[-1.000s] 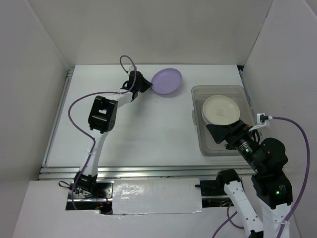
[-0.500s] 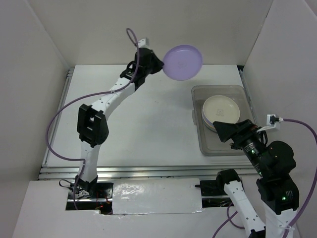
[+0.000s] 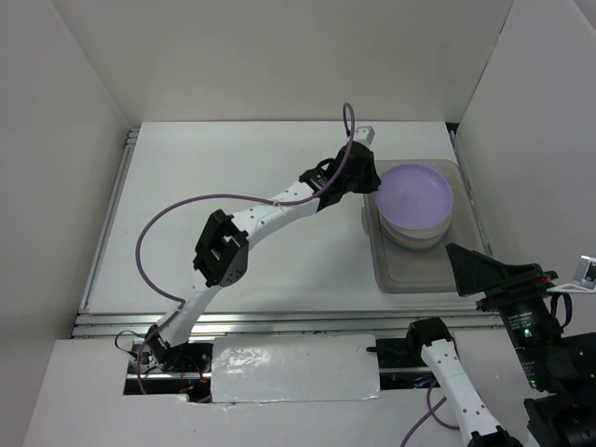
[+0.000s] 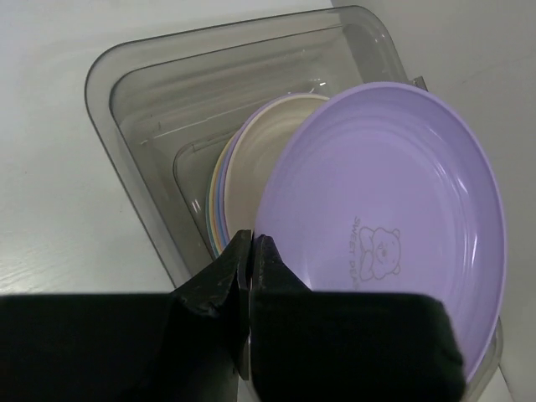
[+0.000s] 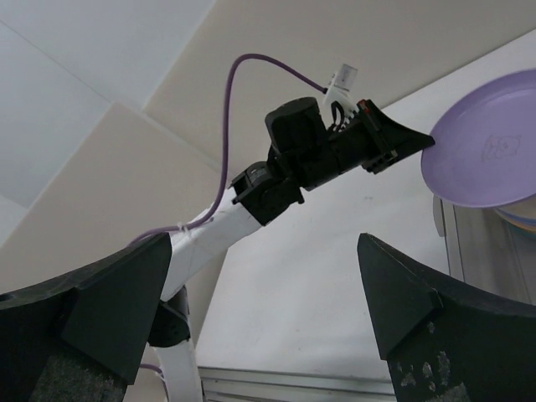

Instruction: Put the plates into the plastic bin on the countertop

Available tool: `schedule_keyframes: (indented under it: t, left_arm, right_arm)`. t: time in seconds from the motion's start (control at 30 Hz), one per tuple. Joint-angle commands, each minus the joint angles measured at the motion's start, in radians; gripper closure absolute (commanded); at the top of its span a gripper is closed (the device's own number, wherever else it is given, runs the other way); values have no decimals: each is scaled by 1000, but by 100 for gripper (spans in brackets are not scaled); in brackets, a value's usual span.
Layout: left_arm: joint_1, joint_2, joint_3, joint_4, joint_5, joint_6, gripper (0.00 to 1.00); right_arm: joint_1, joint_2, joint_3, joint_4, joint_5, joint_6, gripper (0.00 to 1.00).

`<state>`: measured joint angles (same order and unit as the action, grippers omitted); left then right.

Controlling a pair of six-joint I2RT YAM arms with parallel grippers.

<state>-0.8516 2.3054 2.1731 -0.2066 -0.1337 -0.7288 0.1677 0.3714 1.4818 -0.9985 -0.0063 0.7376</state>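
My left gripper (image 3: 370, 182) is shut on the left rim of a lilac plate (image 3: 415, 194) and holds it over the translucent plastic bin (image 3: 410, 270) at the right of the white countertop (image 3: 251, 223). In the left wrist view the lilac plate (image 4: 394, 209), with a bear print, hangs tilted above a stack of plates (image 4: 239, 167) in the bin (image 4: 142, 109); a cream plate tops the stack. The fingers (image 4: 219, 276) pinch the plate's edge. My right gripper (image 3: 480, 270) is open and empty at the near side of the bin, raised. The right wrist view shows the lilac plate (image 5: 490, 155).
White walls enclose the countertop on three sides. A metal rail (image 3: 233, 323) runs along the near edge. The left arm (image 3: 279, 209) stretches across the middle of the counter with its purple cable (image 3: 154, 242).
The left gripper has carried the lilac plate from the far middle of the counter, up and rightward, to above the bin's stack. The right gripper has pulled back from the bin toward its base.
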Motion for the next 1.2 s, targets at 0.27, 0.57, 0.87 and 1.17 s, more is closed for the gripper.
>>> schedule_keyframes:
  t: [0.27,0.57,0.87,1.17]
  left_arm:
    - [-32,117,192,50,20,-60,46]
    - [-55,-134,31,-55,-169,-23,1]
    - [-53,-478,-28,-552,-518,101,1]
    - [-76,-1023,-399,-934,-710,-36,1]
  right_arm:
    - [12,-12,48,-71,12,-24,0]
    - [20,105,90,-118,-24,-136,0]
    - [110,231,178,-267,251,-337,0]
    - [234,184,209,-305,368,-349,0]
